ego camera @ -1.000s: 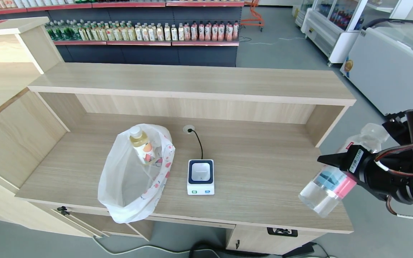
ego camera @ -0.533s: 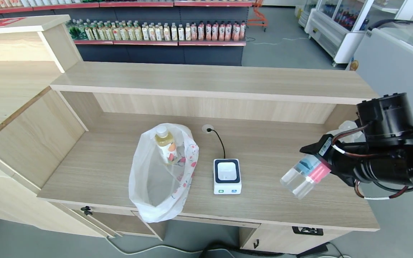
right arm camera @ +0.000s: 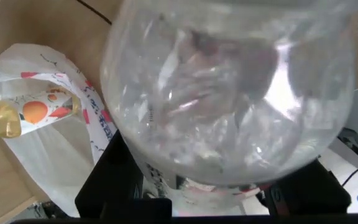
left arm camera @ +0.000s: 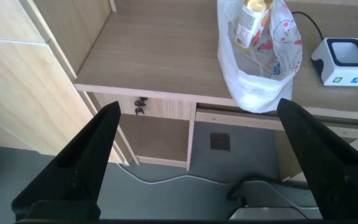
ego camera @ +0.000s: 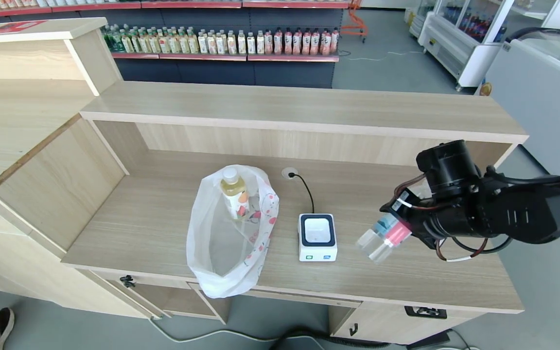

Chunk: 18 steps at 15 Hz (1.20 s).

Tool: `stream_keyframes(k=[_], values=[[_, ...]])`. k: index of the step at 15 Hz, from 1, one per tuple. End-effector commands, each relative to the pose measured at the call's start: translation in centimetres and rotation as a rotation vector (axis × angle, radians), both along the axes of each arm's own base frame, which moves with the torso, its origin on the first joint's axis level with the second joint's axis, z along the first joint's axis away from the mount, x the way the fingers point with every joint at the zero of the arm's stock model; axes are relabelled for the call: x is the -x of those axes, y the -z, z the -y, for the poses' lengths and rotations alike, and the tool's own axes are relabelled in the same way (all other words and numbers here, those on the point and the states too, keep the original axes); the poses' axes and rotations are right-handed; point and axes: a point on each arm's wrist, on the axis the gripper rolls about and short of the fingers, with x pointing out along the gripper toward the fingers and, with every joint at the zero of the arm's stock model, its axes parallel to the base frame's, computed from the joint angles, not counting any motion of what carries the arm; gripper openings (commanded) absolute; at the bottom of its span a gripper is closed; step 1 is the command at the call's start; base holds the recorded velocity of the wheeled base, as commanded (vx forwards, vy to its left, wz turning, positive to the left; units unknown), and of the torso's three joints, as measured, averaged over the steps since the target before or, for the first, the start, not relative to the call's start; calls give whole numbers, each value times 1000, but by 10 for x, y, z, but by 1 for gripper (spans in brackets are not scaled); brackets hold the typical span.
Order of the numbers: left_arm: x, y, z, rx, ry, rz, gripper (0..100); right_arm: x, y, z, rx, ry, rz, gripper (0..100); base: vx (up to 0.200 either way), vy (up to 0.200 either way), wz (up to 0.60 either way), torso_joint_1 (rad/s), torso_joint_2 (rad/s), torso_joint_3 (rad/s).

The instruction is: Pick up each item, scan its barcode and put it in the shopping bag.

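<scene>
While the scan step appears, by judgement, to be the one in hand, the parts are listed from the lower edge of the head view upward.

Left hand (left arm camera: 196,112): black fingers spread wide, empty, held well above the level of the pale wood-grain surface (ego camera: 153,223).

White, thin plastic shopping bag with red printed patches (ego camera: 221,253): at the near edge, left of centre, mouth open. A yellow drink bottle with a white cap (ego camera: 234,194) stands inside it.

White box-shaped scanner with a dark-framed window (ego camera: 317,231): just right of the bag, window facing up. A black cable (ego camera: 305,192) runs from it toward the upper part of the frame.

Right hand (ego camera: 397,219): closed around a clear plastic bottle with a blue and pink label band (ego camera: 381,237), right of centre. The bottle is held above the surface, apart from the scanner. Its long axis is tilted, with the base toward the lower left of the frame, that is, toward the scanner. The cap end is hidden behind the hand.

Governing relation: the scanner lies to the frame-left of the bottle, the bag beyond it on the same line. The right arm is the nearer one. Whether the barcode faces the window cannot be told.
</scene>
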Motion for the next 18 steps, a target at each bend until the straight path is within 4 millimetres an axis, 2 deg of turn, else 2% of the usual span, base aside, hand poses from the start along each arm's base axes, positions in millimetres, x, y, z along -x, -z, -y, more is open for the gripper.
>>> stream_keyframes(k=[1,8,13,18], values=[[0,0,0,-1,-2,1,100,-19,14,-4,3,17,-26,0,0,0,0,0,0,0],[0,0,0,-1,-1,1,100,-52,23,-22,-14,13,-10,0,0,0,0,0,0,0],[0,0,0,1,-1,1,100,-64,34,-39,-22,-6,-17,0,0,0,0,0,0,0],[0,0,0,1,-1,1,100,-74,41,-46,-28,-8,-13,0,0,0,0,0,0,0]])
